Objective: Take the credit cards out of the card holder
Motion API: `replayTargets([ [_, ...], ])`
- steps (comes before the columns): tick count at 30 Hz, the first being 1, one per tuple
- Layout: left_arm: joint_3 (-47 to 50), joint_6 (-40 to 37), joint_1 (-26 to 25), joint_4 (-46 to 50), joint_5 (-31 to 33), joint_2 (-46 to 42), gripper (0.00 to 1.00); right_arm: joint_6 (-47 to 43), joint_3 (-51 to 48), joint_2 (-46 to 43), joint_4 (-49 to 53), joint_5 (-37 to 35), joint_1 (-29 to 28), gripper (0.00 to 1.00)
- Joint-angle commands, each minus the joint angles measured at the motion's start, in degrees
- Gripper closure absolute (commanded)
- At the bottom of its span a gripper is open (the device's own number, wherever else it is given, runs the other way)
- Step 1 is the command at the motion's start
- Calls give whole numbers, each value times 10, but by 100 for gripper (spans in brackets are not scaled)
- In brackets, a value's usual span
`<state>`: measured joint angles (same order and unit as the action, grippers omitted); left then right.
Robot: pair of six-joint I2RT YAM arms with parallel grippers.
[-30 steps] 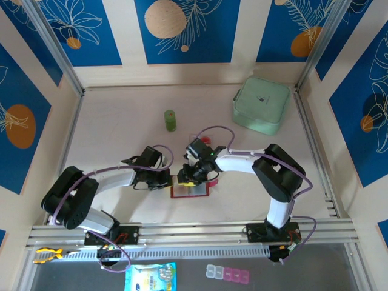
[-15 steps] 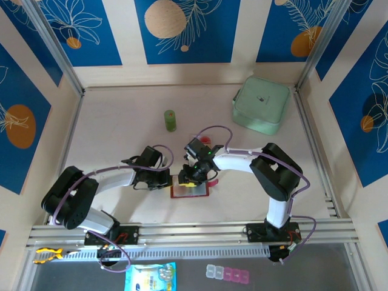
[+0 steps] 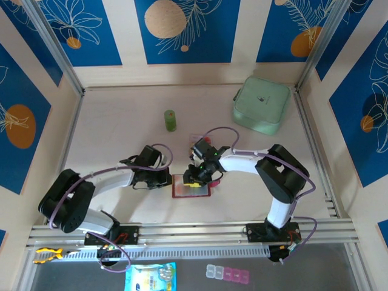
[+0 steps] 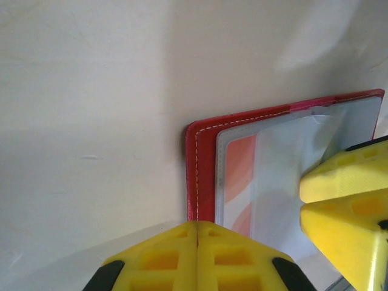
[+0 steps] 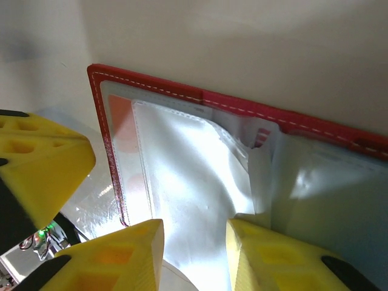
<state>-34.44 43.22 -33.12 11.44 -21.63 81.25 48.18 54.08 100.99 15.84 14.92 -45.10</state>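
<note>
Table [image 3: 121, 127], one: pale, walled.
Mint-green pouch [image 3: 261, 104], one: 1 o'clock, well apart from the rest.
Card holder [image 3: 197, 191], one: red, lying open at 6 o'clock between both claws, shifted slightly toward 3 o'clock since the earlier frame.
Right claw [image 3: 194, 180], one: fingers parted astride a clear pocket, screening the holder's far edge. It has shifted slightly toward 3 o'clock.
Left claw [image 3: 168, 179], one: clenched, empty, just beside the holder's 9 o'clock edge.
Green bottle [image 3: 170, 120], one: upright, 11 o'clock.
Credit card [image 4: 240, 159], one seen: orange, inside its pocket.
</note>
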Motion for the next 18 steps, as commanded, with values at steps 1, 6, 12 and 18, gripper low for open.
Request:
replayTargets([
  [1,-4,12,2,-9,-16,-14,94,11,-26,-16,-35,33,10,67],
  [6,-2,40,-12,-41,-31,-9,89,22,-61,-24,-88,65,28,67],
  [12,-8,64,-42,-69,-30,13,81,37,-107,-28,-158,105,52,68],
  [18,-13,73,-52,-80,-29,32,72,52,-142,-20,-220,141,71,71],
])
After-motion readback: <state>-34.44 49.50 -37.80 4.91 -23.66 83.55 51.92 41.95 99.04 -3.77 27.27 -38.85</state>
